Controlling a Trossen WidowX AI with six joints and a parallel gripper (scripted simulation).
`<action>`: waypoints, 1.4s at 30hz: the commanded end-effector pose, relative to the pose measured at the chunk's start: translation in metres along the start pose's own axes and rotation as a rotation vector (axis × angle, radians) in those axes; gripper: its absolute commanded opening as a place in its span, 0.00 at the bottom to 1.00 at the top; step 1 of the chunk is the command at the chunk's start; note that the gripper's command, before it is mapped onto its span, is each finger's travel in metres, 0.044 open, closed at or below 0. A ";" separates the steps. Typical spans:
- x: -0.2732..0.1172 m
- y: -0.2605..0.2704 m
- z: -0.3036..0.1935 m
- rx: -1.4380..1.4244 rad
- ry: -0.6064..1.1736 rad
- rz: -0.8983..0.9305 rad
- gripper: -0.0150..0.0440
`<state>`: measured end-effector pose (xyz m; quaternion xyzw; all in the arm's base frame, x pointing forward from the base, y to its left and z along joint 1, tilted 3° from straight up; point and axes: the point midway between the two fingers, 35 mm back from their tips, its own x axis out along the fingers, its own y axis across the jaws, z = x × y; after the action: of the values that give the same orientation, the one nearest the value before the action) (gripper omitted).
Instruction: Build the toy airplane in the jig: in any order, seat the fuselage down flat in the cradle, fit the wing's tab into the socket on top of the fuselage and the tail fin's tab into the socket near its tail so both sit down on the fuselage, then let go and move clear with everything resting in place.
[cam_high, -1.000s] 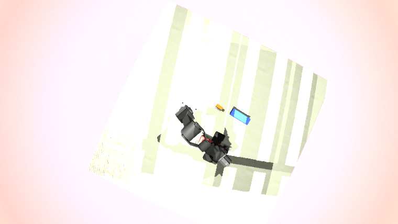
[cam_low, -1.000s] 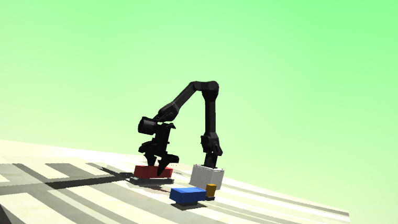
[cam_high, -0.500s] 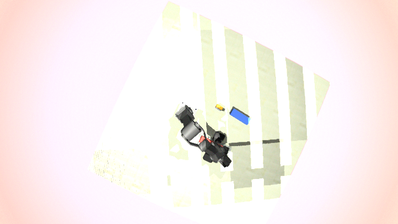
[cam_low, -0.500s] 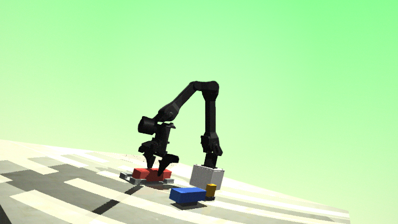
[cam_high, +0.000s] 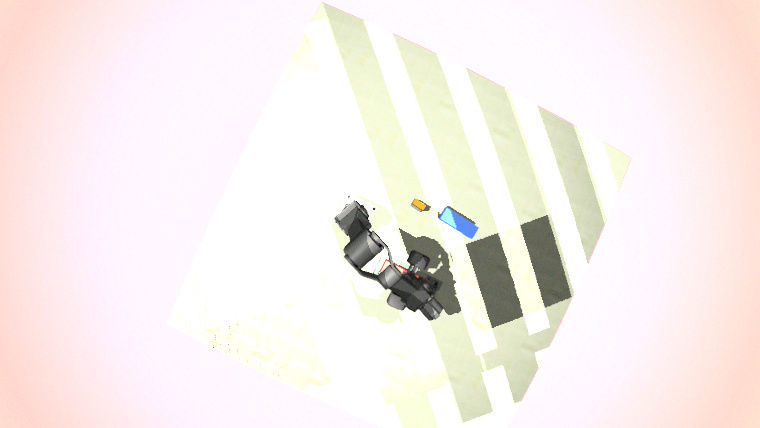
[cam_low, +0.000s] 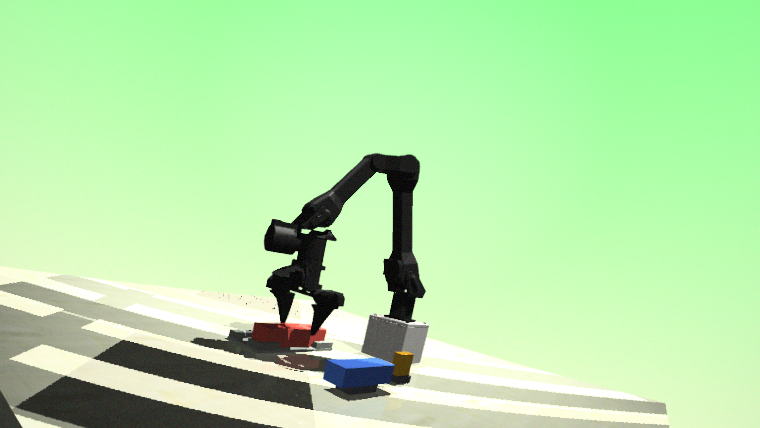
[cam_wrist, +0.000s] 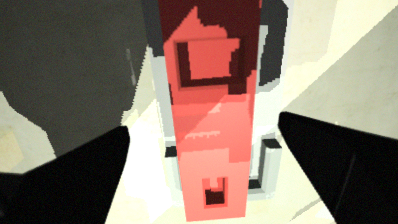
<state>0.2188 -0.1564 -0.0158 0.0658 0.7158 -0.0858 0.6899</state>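
Observation:
The red fuselage (cam_low: 270, 333) (cam_wrist: 212, 120) lies lengthwise between the walls of the grey cradle (cam_low: 322, 345) (cam_wrist: 270, 172). It looks level, but its underside is hidden. Its larger socket and the small socket near one end are empty in the wrist view. My gripper (cam_low: 298, 327) (cam_wrist: 204, 125) is open, with one finger on each side of the fuselage and visible gaps to both. The blue wing (cam_high: 461, 223) (cam_low: 358, 373) stands apart, its wide block raised above a narrower dark part. The orange tail fin (cam_high: 419, 204) (cam_low: 402, 363) stands upright near the wing.
The arm's pale base (cam_low: 393, 337) stands behind the tail fin in the exterior view. In the top view the arm covers most of the cradle and fuselage. Hard stripes of light and shadow cross the table and the fuselage.

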 end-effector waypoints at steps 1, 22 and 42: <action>-0.052 -0.003 0.008 0.002 -0.033 -0.014 1.00; -0.089 0.049 0.044 0.079 -0.032 -0.024 1.00; -0.074 0.243 0.082 0.088 -0.040 0.006 1.00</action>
<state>0.3506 0.0642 0.0495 0.0892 0.6990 -0.1122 0.7006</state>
